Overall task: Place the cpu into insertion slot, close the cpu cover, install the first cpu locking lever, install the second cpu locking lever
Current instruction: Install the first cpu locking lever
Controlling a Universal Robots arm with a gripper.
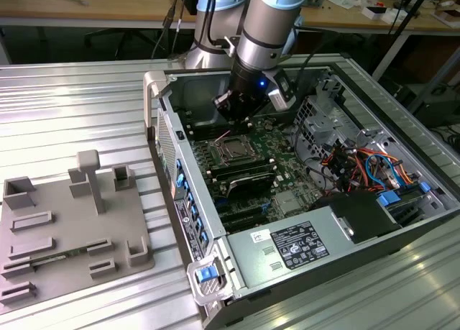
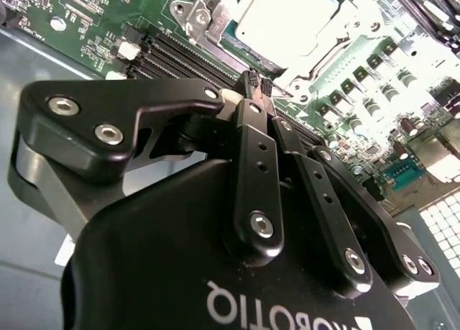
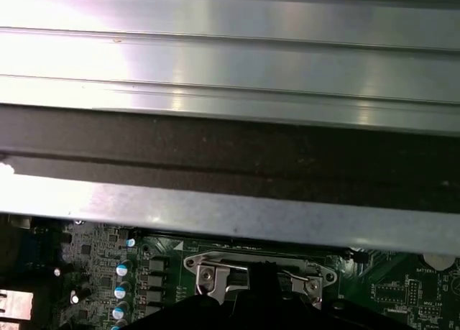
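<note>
The cpu (image 2: 284, 14) lies flat in the insertion slot (image 1: 233, 151) on the green board, silvery top up. The cpu cover (image 2: 338, 42) is down around it as a metal frame. My gripper (image 2: 256, 83) is shut with nothing between its black fingers (image 2: 251, 157), and its tips hover just off the socket's edge, beside the memory slots. In the exterior view the gripper (image 1: 236, 111) hangs right above the far side of the socket. A thin rod (image 1: 220, 137), maybe a locking lever, slants beside the socket. The socket frame (image 3: 259, 267) also shows in the first wrist view.
The open computer case (image 1: 188, 200) lies on a ribbed metal table. A power supply (image 1: 302, 245), coloured cables (image 1: 368, 165) and a drive cage (image 1: 325, 114) crowd the exterior view's right. A grey parts fixture (image 1: 72, 229) sits at the left. The case wall (image 3: 230, 165) is close by.
</note>
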